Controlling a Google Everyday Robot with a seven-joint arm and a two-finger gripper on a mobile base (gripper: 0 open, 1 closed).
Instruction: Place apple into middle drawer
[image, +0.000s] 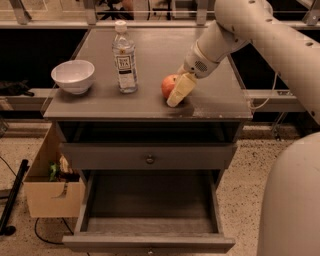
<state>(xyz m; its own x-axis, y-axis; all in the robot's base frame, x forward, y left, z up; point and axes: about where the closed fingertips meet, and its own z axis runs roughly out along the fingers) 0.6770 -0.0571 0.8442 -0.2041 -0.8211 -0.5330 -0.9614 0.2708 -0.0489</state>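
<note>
The red-orange apple (168, 85) rests on the grey cabinet top (150, 50), right of centre near the front edge. My gripper (176, 95) reaches down from the upper right and sits against the apple's right front side, touching the top; part of the apple is hidden behind it. The middle drawer (150, 205) is pulled out wide open below, its bare floor showing. Above it is a closed drawer front with a small round knob (150, 159).
A water bottle (124, 57) stands left of the apple and a white bowl (73, 76) sits at the top's left end. A cardboard box (47, 187) stands on the floor left of the cabinet. My robot body (290, 200) fills the right.
</note>
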